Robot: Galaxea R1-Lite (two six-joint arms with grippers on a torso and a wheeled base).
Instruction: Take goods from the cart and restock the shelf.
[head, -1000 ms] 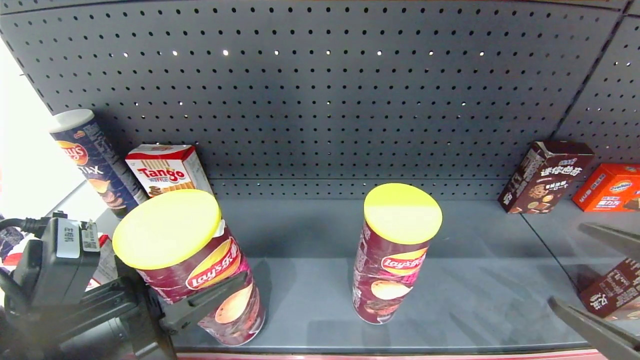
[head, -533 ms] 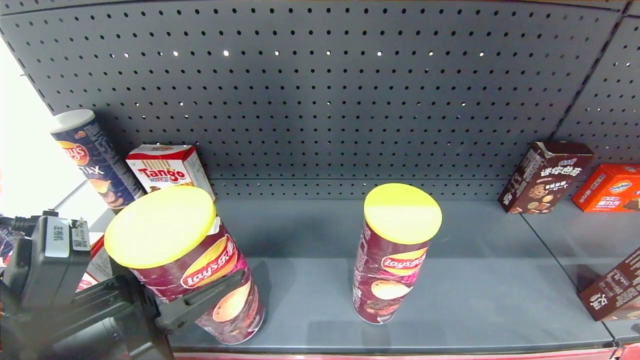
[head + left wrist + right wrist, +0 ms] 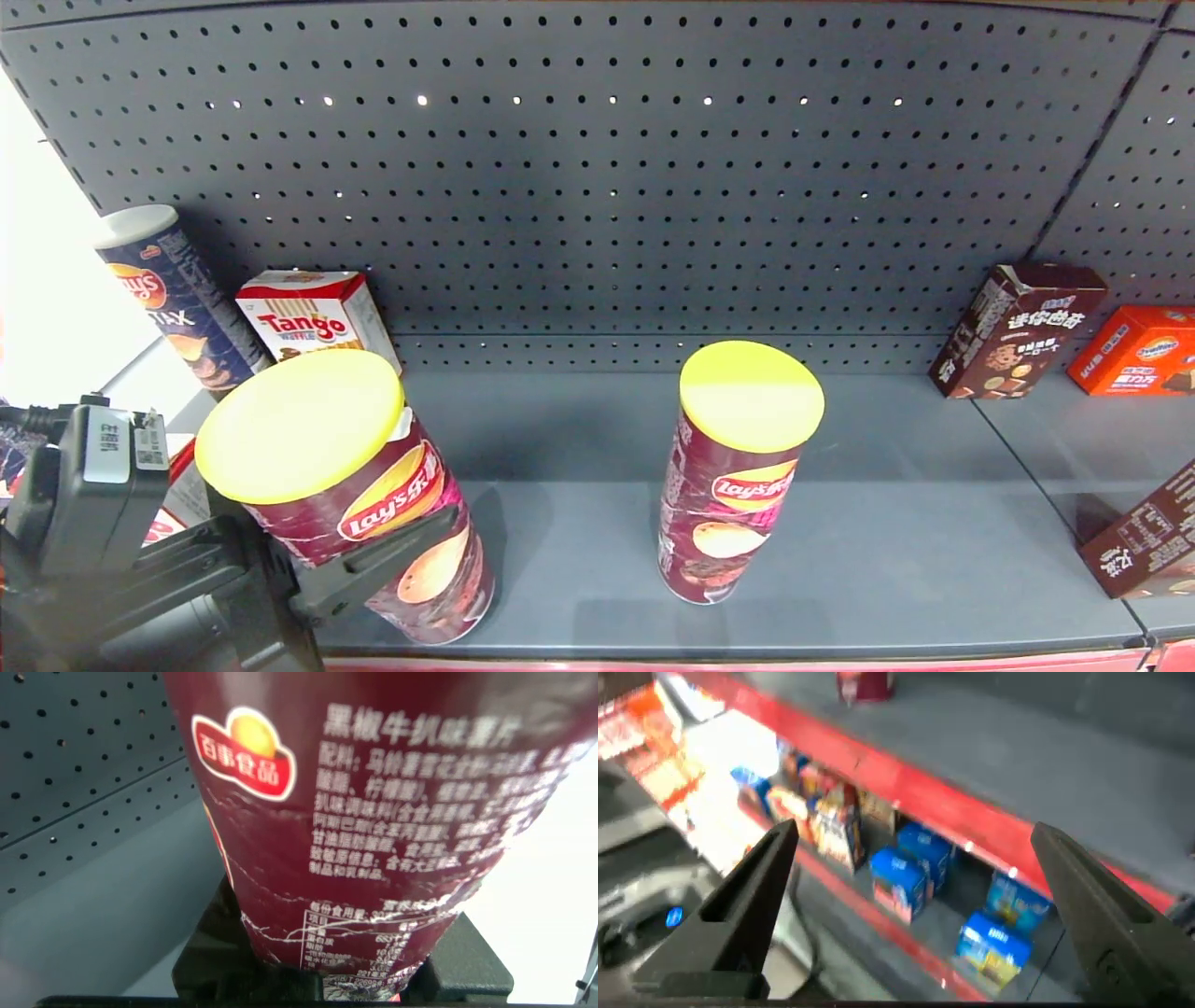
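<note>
While left fingers (image 3: 383, 557) clamp one maroon can (image 3: 387, 495) of two, right fingers (image 3: 752, 905) seem apart.

The black left end effector (image 3: 347, 527) has angular fingers (image 3: 383, 553), a white-stickered wrist housing (image 3: 89, 495) and black cable (image 3: 28, 417).

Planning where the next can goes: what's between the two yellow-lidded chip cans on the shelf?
Nothing: in the head view, bare grey shelf separates the held can from the standing can.

Cameras: head, two wrists.
Head looks down onto shelf (image 3: 579, 532); left wrist, close, shares chip can (image 3: 374, 812) at head's lower left; right wrist faces shelf's red edge (image 3: 915, 782).
</note>
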